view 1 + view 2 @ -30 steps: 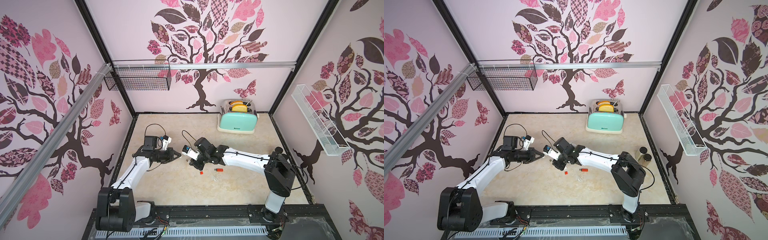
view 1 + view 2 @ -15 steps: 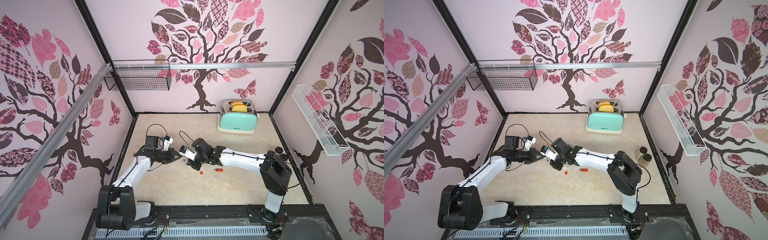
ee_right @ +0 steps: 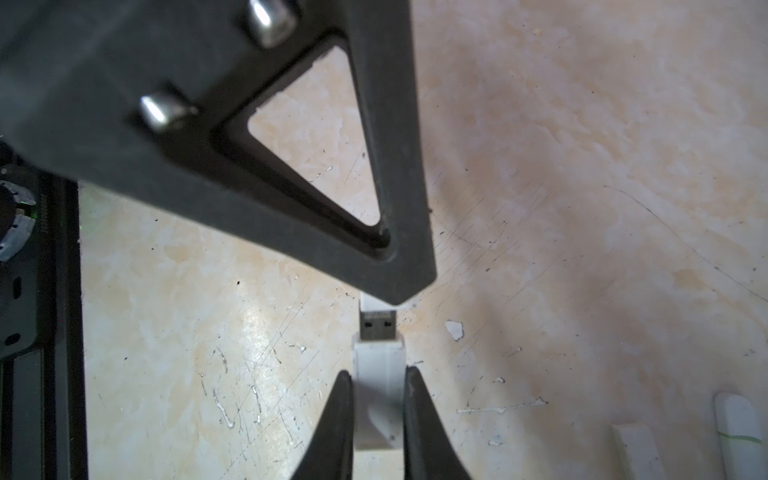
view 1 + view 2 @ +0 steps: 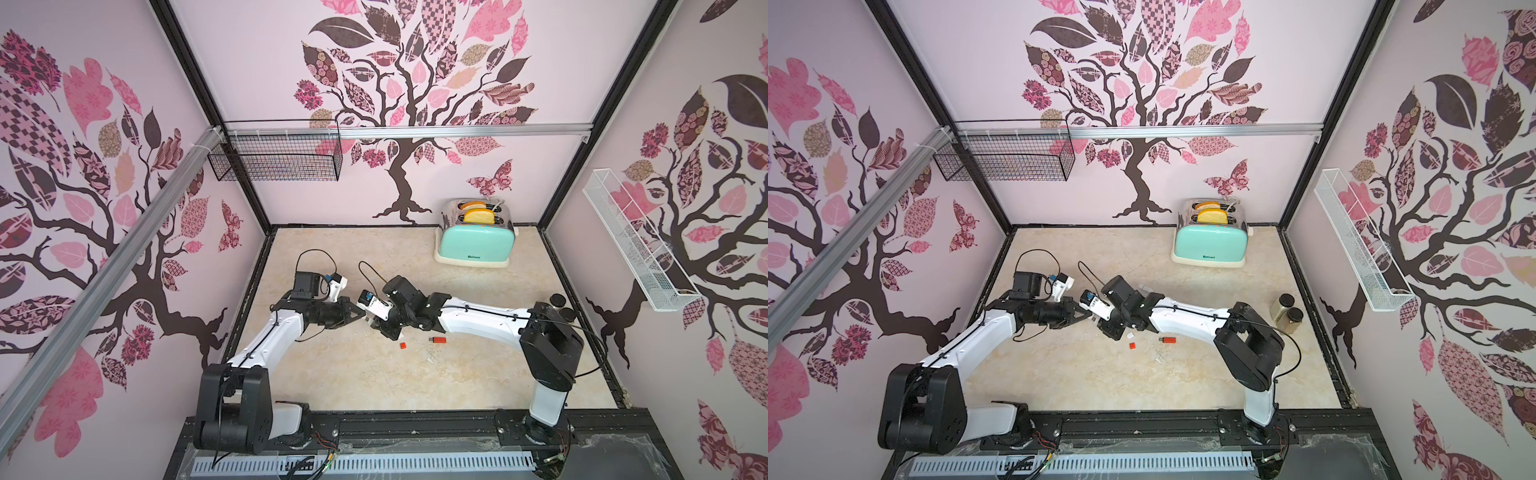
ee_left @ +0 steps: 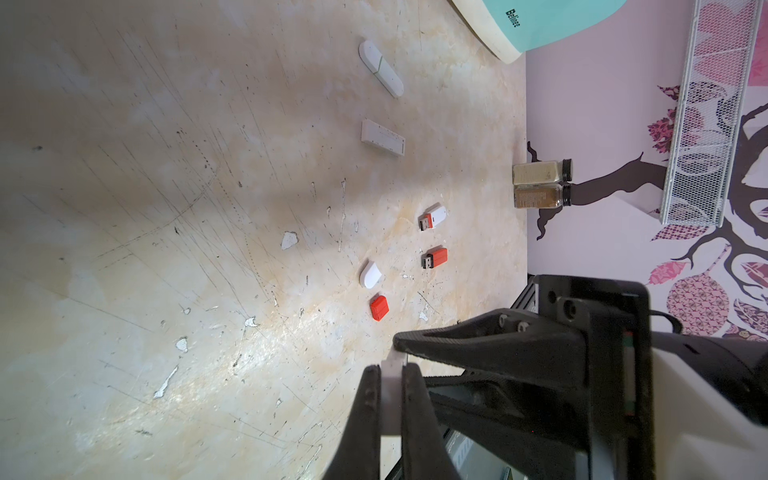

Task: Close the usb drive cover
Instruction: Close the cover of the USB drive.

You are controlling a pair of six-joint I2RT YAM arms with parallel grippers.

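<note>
My right gripper (image 3: 378, 374) is shut on a white usb drive (image 3: 379, 399), whose bare metal plug (image 3: 377, 328) points at my left gripper. My left gripper (image 5: 390, 370) is shut on a small white cover (image 5: 391, 388). From the right wrist, an edge of that cover (image 3: 368, 302) peeks out behind a left finger (image 3: 399, 232), just ahead of the plug and very close to it. In both top views the two grippers (image 4: 358, 312) (image 4: 1086, 313) meet tip to tip above the floor, left of centre.
On the beige floor lie a red cap (image 5: 379, 307), a white cap (image 5: 370, 274), a red drive (image 5: 435, 258), a white-and-red drive (image 5: 433, 217) and two long white sticks (image 5: 382, 138). A mint toaster (image 4: 476, 245) stands at the back and two spice jars (image 4: 1285, 309) at the right wall.
My right gripper has slid a little to the left with the drive, narrowing the gap to the left gripper. The left arm has hardly moved.
</note>
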